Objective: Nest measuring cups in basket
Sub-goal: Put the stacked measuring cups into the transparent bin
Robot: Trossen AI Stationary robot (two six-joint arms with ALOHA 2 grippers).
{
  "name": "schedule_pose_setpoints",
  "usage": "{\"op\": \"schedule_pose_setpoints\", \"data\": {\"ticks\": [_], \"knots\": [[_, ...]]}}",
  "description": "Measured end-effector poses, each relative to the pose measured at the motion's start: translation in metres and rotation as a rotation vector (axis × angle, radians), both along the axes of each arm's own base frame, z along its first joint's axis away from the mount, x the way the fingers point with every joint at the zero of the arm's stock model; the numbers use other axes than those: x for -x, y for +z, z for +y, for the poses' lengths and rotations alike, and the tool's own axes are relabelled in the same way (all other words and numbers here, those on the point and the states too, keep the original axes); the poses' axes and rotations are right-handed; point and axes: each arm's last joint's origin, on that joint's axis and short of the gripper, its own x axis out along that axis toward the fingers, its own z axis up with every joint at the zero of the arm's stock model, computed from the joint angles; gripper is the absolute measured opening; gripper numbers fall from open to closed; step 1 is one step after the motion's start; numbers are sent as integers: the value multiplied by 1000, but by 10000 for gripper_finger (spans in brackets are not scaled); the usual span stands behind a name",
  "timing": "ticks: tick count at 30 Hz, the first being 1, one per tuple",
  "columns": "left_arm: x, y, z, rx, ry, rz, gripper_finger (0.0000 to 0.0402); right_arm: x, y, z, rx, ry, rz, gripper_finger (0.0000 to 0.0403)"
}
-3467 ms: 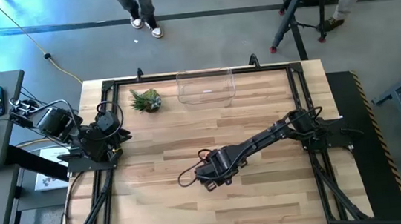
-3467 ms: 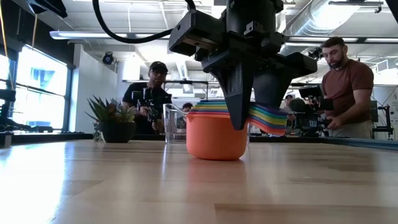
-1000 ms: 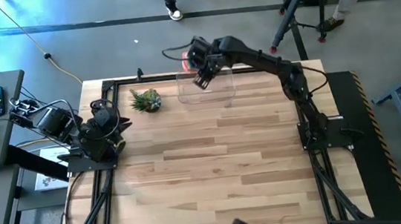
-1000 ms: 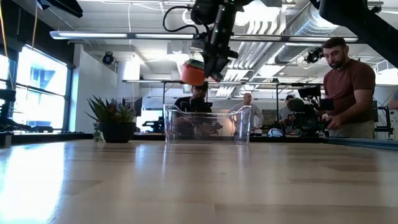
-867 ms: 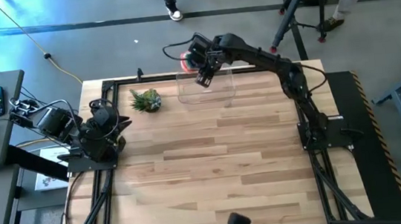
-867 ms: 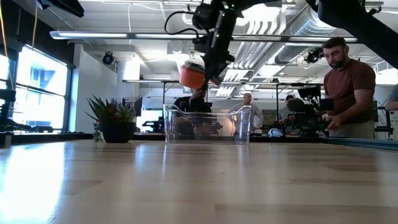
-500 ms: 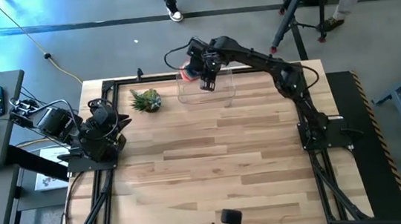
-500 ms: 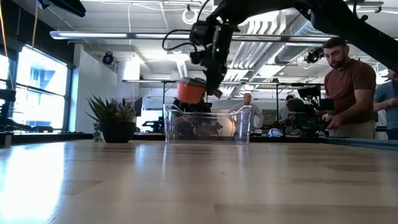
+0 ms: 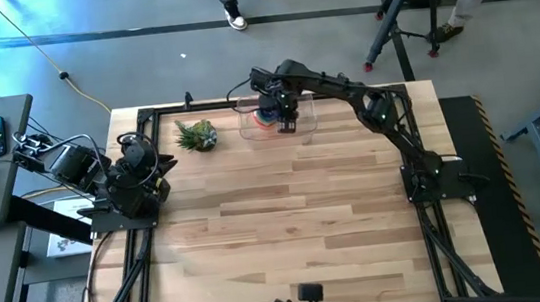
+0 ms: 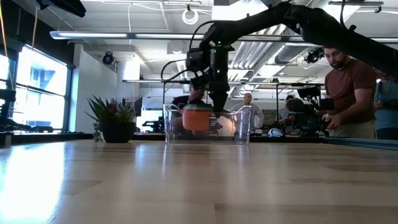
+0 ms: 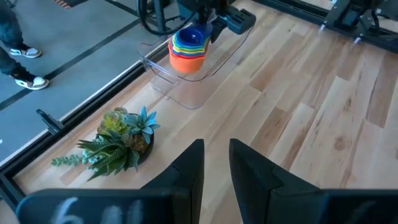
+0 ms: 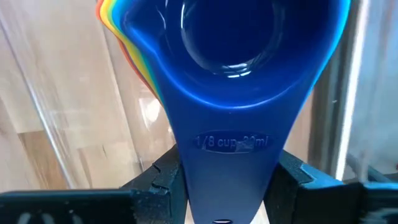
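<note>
Nested measuring cups [image 10: 196, 116] clamped in right end effector [image 9: 285, 117], inside basket [image 10: 244, 127].

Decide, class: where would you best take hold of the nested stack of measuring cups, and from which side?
Grip the fanned flat handles, coming from the handle side above the basket. They stick out past the round bowls of the stack of measuring cups, giving flat faces; the right gripper has its jaws there.

- Basket [image 9: 302, 117] at the far edge: right arm [image 9: 365, 101] reaches in from above, blocking the top opening.
- Plant [image 9: 196, 136] just beside basket's left wall.
- Table [image 9: 288, 229] centre and near half open; left gripper [image 11: 214, 163] well apart.
</note>
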Motion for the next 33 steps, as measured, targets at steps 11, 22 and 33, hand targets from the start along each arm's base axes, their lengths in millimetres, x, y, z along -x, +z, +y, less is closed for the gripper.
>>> {"op": "schedule_pose_setpoints", "data": {"ticks": [11, 22, 33], "knots": [[0, 0, 0, 16, 9, -8, 65, 1, -29, -8, -61, -3, 87, 132], [0, 0, 0, 26, 8, -8, 65, 2, -34, -7, -83, 5, 112, 132], [0, 0, 0, 26, 8, -8, 65, -1, -36, -3, -82, -10, 116, 190]]}}
